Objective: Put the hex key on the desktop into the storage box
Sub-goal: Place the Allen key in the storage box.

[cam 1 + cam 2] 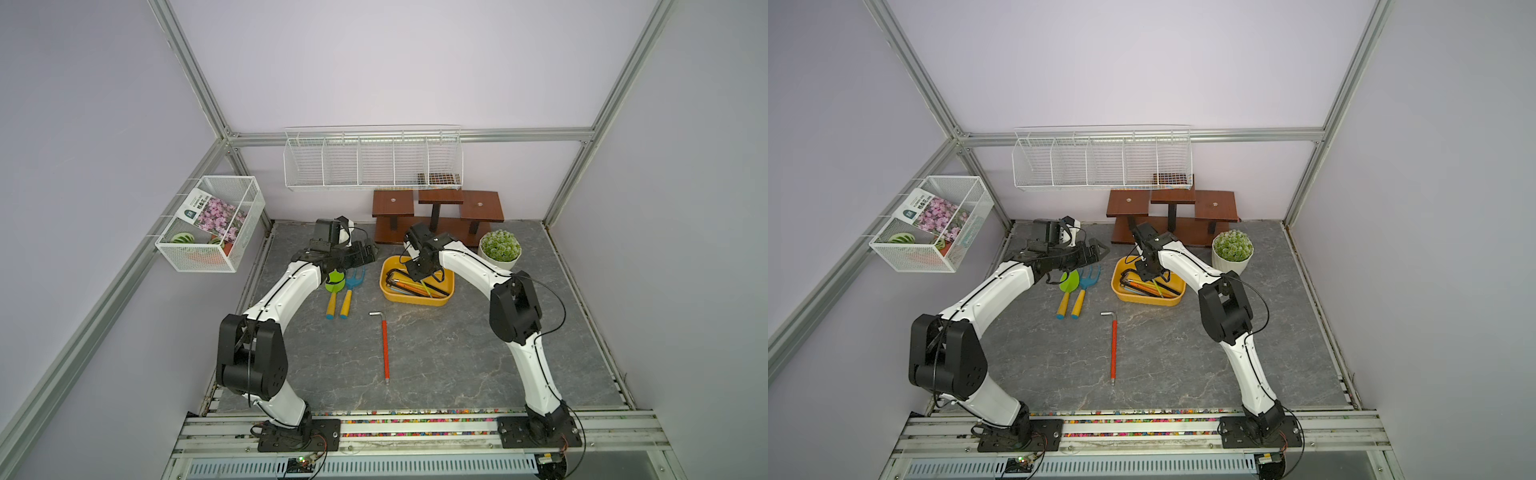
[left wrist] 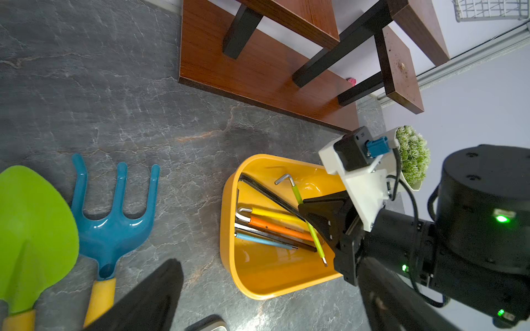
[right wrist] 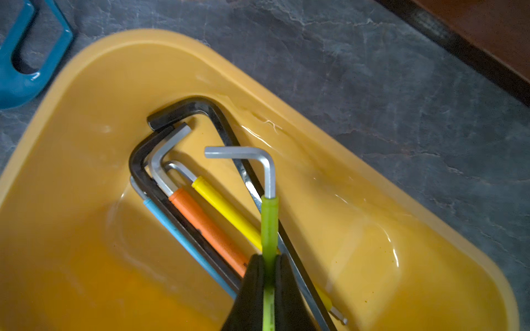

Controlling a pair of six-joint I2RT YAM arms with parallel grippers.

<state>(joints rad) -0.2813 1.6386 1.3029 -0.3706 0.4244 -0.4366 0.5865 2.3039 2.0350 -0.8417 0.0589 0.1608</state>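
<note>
**Green hex key to be released low inside the storage box**

The green-sleeved hex key [image 3: 269, 217] is held by the right claw [image 3: 269, 266], whose jaws are clenched on the sleeve part-way along. The step in hand is judged to be the release. It is best done with the key lowered until it is just above the other keys [image 3: 206, 226] in the storage box [image 3: 160, 40], so that little drop is left and nothing bounces over the rim. The jaws should be opened only once both ends are seen to be inside the walls. In the left wrist view the straight tip is close to a wall, and a tip caught on the rim could lever the key out.

From the claw, the bent steel end is carried out ahead over the box's interior, and the straight end projects behind the jaws. A red-sleeved hex key [image 1: 385, 345] lies on the surface [image 1: 457, 353], well apart from this claw, in front of the box. The left claw [image 1: 368, 253] is held above the blue rake [image 1: 354, 284]; it is open and empty.
</note>
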